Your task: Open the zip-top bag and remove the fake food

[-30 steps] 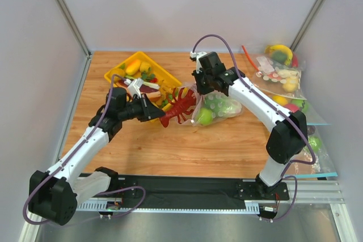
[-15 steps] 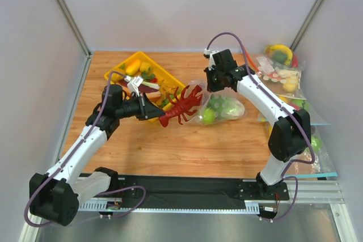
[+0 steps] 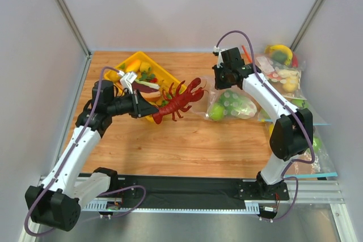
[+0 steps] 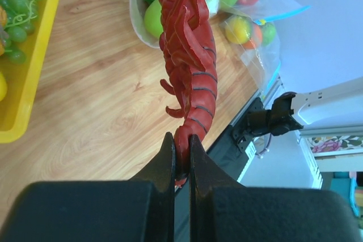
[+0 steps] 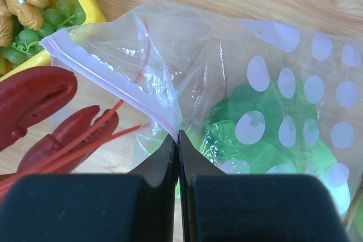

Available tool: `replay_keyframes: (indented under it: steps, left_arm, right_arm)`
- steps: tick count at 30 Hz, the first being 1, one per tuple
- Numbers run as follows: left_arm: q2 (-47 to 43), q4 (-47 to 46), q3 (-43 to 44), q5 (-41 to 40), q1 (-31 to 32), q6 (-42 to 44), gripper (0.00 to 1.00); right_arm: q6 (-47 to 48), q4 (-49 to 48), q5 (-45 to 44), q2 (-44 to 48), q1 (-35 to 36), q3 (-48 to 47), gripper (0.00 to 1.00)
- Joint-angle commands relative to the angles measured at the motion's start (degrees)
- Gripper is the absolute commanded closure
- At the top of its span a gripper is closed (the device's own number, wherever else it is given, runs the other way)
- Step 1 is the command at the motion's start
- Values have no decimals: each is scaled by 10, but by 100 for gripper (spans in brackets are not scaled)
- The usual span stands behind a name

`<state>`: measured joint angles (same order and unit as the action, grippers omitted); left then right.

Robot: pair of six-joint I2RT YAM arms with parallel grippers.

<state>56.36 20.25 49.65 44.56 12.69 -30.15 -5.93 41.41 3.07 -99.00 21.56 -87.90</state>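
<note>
Two grips closed: lobster by the tail, bag by its strip

Both arms are out over the far half of the table (image 3: 187, 145) on my feed. My left gripper (image 3: 151, 114) is pinched narrow on the tail end of the red lobster (image 3: 179, 98). The wrist view shows the fingers (image 4: 168, 157) squeezing the tail tip between them, with the body stretching away from the camera. From above, the lobster lies slanted, its tail by the near corner of the yellow tray (image 3: 116, 67) and its claws pointing toward the bag (image 3: 231, 105). It is outside the bag, just beside the mouth. I cannot tell whether it hangs clear of the wood.

My right gripper (image 3: 223, 85) is closed tight on the bag's pale zip strip (image 5: 108, 83), the fingers meeting on the plastic at one end of the strip. The strip rises to the grip, so that edge is lifted, and the mouth faces the lobster's claws. Thin red feelers cross the plastic there; whether they are inside I cannot say.

Inside the bag I see the lettuce (image 3: 241, 105) and the small green fruit (image 3: 216, 113), both low against the table under the clear plastic. Several other bags (image 3: 279, 75) of toy fruit are piled along the right edge.
</note>
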Motion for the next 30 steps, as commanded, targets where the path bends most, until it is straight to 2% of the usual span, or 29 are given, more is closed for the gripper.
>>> replay_keyframes:
  steps: [1, 9, 17, 22, 30]
  left_arm:
    - [-17, 44, 40, 12, -15, 42, 100]
    - [-36, 107, 62, 24, -84, 76, 100]
    - [-48, 115, 68, 36, -175, 80, 100]
    - [-48, 74, 59, 43, -232, 50, 100]
    - [-11, -71, 33, 21, -265, -37, 100]
  right_arm:
    - [7, -10, -8, 20, -6, 4, 100]
    - [7, -10, -8, 32, -18, 11, 100]
    - [7, -12, -7, 43, -20, 20, 100]
    - [7, -14, -4, 50, -20, 23, 100]
    - [5, -19, 14, 52, -20, 24, 100]
